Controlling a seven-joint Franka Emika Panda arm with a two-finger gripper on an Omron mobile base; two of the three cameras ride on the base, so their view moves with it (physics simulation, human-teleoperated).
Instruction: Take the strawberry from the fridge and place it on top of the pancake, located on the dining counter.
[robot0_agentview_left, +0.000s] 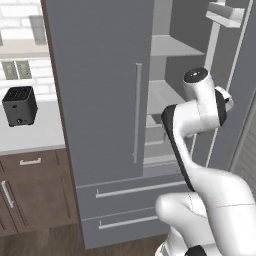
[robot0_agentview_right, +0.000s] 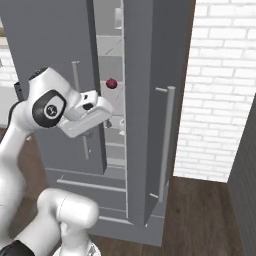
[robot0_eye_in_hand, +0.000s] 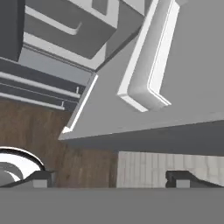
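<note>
We are facing the fridge (robot0_agentview_left: 107, 90), and everything below is placed against it; its left door is standing closed with the long vertical handle (robot0_agentview_left: 136, 112) near its inner edge, while its right door (robot0_agentview_right: 150, 100) is swinging out toward us, edge-on in the right base view; two drawers (robot0_agentview_left: 130, 192) are sitting closed beneath the doors. Inside the opening we are seeing pale grey shelves (robot0_agentview_left: 165, 95); a dark maroon round fruit (robot0_agentview_right: 111, 83) is resting on one of them, deep in the fridge at about the height of the arm's wrist. We cannot make out the strawberry on any shelf; anything that small is too hard to tell here.

The gripper (robot0_eye_in_hand: 111, 178) is hanging just in front of the fridge opening, between the closed door and the open one; in the hand view its two dark fingertips (robot0_eye_in_hand: 181, 178) are standing wide apart with nothing between them, looking down past the inner face of the open door and its door bin (robot0_eye_in_hand: 146, 65) toward the wooden floor (robot0_eye_in_hand: 87, 162).

Left of the fridge, a dark toaster (robot0_agentview_left: 20, 106) is sitting on a white worktop (robot0_agentview_left: 30, 132) over brown cabinets (robot0_agentview_left: 32, 192); right of the fridge, a white brick wall (robot0_agentview_right: 220, 85) is rising.
</note>
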